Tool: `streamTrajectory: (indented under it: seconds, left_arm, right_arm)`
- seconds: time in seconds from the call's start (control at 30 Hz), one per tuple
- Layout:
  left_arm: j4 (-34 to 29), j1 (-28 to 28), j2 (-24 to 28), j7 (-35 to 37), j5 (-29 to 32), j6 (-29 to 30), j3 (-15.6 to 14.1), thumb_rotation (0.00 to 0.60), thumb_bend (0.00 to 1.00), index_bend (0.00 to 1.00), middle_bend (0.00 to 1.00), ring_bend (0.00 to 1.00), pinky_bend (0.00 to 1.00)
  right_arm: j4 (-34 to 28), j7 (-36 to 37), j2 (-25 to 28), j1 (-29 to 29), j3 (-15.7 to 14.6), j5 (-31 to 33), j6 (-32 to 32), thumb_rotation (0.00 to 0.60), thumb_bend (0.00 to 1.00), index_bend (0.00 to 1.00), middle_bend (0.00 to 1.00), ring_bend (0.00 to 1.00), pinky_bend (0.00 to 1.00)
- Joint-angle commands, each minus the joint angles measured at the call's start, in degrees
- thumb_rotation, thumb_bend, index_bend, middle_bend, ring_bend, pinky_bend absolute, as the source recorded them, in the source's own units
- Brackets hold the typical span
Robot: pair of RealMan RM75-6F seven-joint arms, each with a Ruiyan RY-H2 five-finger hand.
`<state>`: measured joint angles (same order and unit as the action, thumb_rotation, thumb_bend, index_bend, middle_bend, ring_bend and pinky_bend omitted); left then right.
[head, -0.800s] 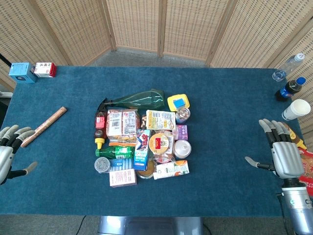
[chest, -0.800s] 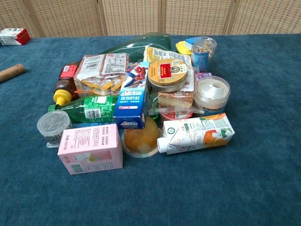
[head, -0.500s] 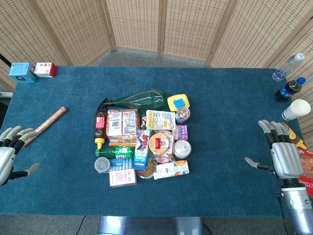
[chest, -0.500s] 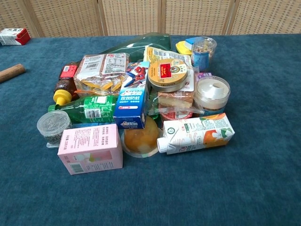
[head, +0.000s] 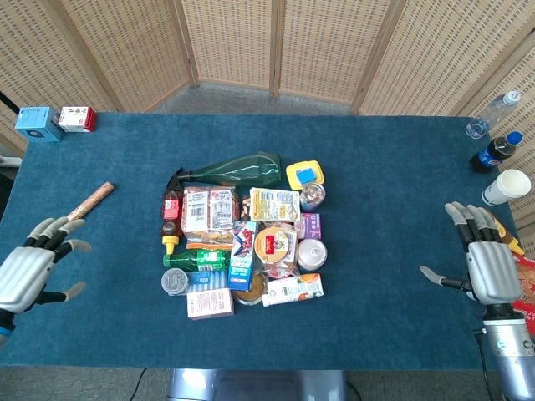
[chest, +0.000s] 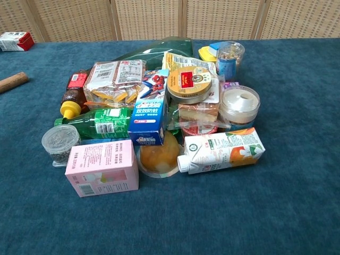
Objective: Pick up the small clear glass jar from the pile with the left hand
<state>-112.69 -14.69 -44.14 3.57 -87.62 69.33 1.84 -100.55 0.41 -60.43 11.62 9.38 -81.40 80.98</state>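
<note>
From my seat I see the small clear glass jar (chest: 60,142) at the pile's front-left corner, touching the pink rectangular carton (chest: 102,167) to its right, the lying green plastic bottle (chest: 97,123) just behind, with 1 brown wooden stick (head: 89,201) well left.

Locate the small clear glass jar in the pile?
Small clear glass jar sits at the pile's front-left corner in both views, beside the pink box and green bottle.

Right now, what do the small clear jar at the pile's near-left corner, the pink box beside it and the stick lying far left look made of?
The small clear jar looks like glass or clear plastic: transparent wall, glinting ribbed top. The pink box looks like matte printed cardboard, with sharp folded edges. The brown stick looks like wood, though it is too small to tell.
</note>
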Motion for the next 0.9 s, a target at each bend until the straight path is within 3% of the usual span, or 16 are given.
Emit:
streamTrajectory:
  seconds: [0.03,0.33,0.9]
  left_arm:
    - [0.4,-1.8,-1.6,-2.2,0.0,-2.2,0.1,0.600,0.27,0.35,0.05,0.00,0.00]
    - [1.6,-6.3,-8.6,-13.1,3.8,-8.5,0.6,0.600,0.27,0.26,0.00,0.00,0.00]
    - [4.7,-12.1,-18.3,-19.3,7.4,-15.3,-0.3,0.600,0.28,0.27,0.00,0.00,0.00]
  right_arm:
    - [-0.2,-0.1,0.1,0.0,0.2,0.2,0.2,0.479,0.11,0.02,0.10,0.00,0.00]
    - [0.1,0.8,0.9,-1.0,0.0,0.9,1.0,0.480,0.11,0.02,0.10,0.00,0.00]
    - [0.3,2.5,2.1,-2.3,0.2,1.3,2.2,0.481,0.11,0.02,0.10,0.00,0.00]
